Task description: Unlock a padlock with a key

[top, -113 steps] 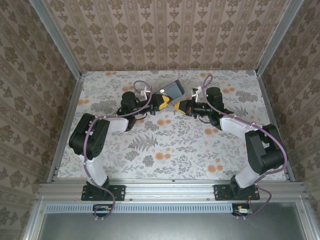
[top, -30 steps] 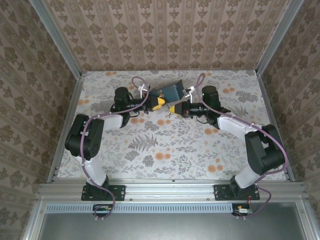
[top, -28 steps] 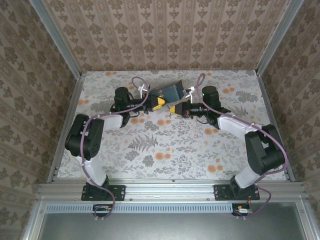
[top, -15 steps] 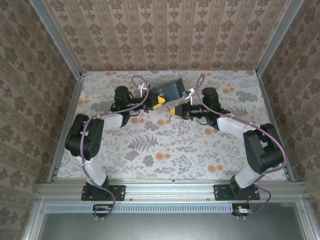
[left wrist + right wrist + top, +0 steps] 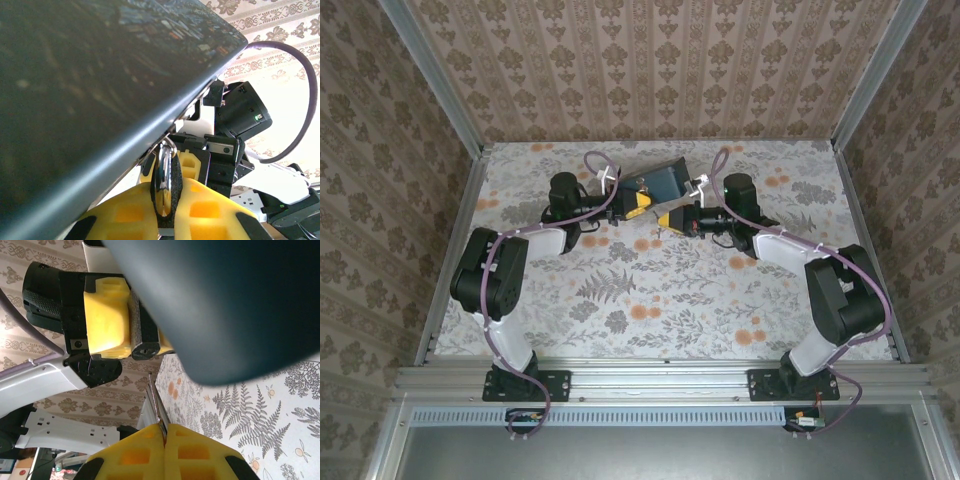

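Padlock: the small padlock is held up at the left pincer's fingertips, beside the big dark box, and I see no part of it resting on the bench.
Left pincer: the left pincer [image 5: 636,205] is clamped on the padlock [image 5: 164,176]. I judge this keeps the body steady, with its underside turned toward the other arm.
Right pincer: the right pincer [image 5: 164,439] is pressed together on the key [image 5: 155,400], and the thin blade stands out beyond the yellow fingertips [image 5: 200,450].
Key to lock: the blade points up, just beside the rounded corner of the box. The tip looks free, not inserted.
Keyhole: I cannot find it in these views.
Step in hand: probably lining the blade up with the keyhole.
Risk: a small wrong angle may make the blade slide off the body.
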Controlling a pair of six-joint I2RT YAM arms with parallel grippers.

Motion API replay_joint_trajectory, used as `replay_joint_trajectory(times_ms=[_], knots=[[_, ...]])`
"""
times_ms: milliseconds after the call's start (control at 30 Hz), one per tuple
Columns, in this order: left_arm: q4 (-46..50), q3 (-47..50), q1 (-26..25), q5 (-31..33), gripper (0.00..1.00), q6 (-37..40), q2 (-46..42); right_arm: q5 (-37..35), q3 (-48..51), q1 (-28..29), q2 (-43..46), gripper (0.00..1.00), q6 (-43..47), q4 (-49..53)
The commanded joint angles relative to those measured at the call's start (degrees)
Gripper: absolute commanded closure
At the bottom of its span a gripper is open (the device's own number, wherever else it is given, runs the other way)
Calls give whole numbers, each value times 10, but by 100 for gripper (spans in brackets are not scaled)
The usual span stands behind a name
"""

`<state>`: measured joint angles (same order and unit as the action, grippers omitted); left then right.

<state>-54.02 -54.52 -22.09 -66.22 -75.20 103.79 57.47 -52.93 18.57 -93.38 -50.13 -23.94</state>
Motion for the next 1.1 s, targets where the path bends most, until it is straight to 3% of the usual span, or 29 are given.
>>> replay_joint_trajectory(times_ms=[0,1067], knots=[[-57,-2,-2,-6,100,14,-24,3,-23,-2,-11,100,-10,-14],[-70,8,-5,-7,100,13,-25,1,-39,2,-26,100,-25,-32]])
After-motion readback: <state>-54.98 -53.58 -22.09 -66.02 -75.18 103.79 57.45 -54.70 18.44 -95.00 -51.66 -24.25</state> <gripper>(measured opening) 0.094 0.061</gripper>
